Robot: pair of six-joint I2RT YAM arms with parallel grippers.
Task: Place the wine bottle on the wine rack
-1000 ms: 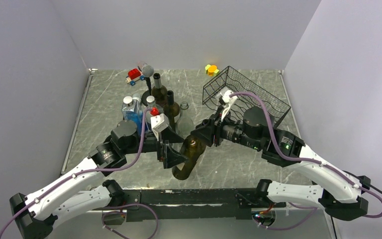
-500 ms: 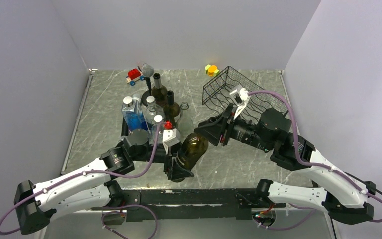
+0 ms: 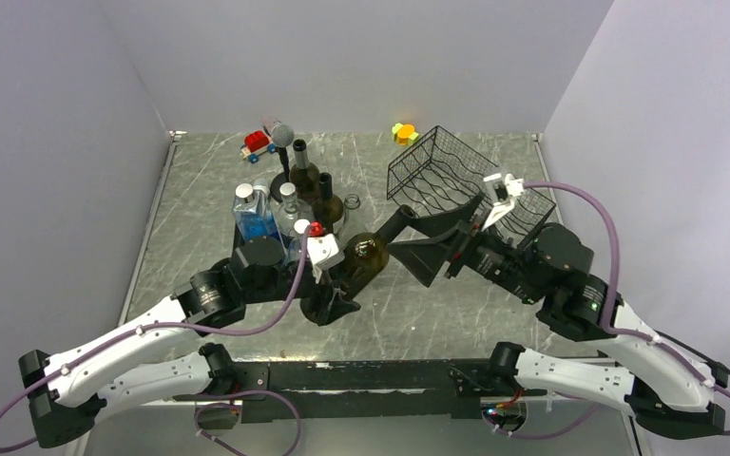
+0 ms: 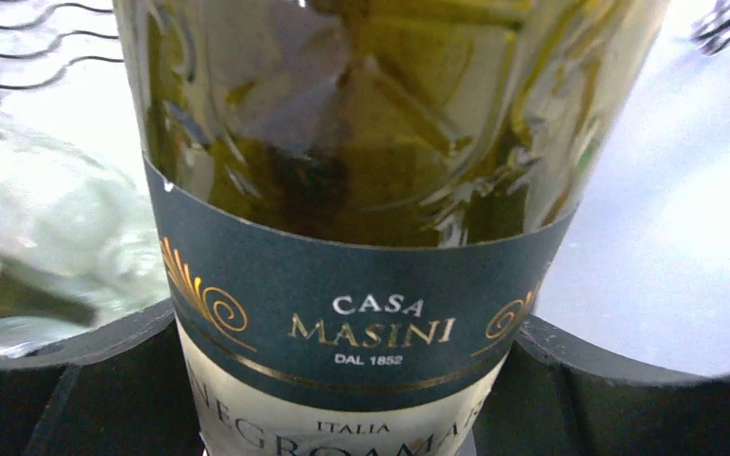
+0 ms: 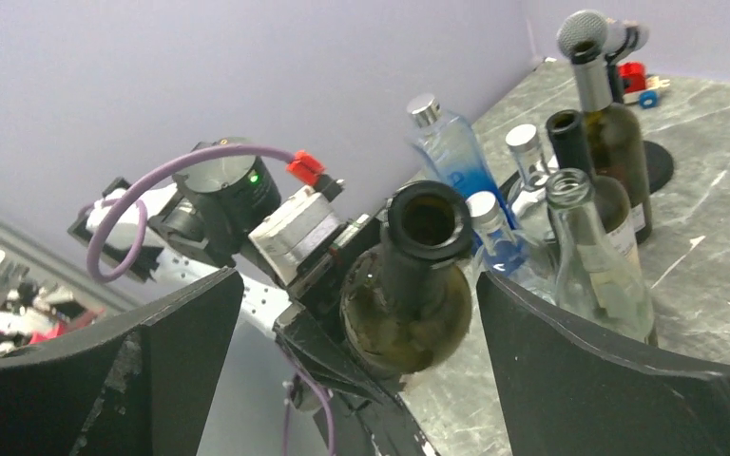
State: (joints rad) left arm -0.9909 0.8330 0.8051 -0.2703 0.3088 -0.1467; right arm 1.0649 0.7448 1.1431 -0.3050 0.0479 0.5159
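I read the left gripper (image 3: 337, 290) as closed on the lower body of the wine bottle (image 3: 366, 261). In the left wrist view its matte black fingers (image 4: 67, 389) bear on both sides of the glass at the dark label with gold scrollwork. The bottle is smooth olive-green glass, tilted, with its neck pointing toward the right arm, over the middle of the grey veined table (image 3: 200, 190). I cannot tell whether its base touches the table.

The right gripper (image 3: 404, 233) stands wide open. Its broad wedge-shaped fingers (image 5: 608, 380) flank the bottle's round open mouth and touch neither side.

The wine rack (image 3: 437, 171), thin black wire with wavy tiers, sits at the rear right, apart from the bottle. A cluster of upright bottles (image 3: 290, 204) stands just behind the left gripper.
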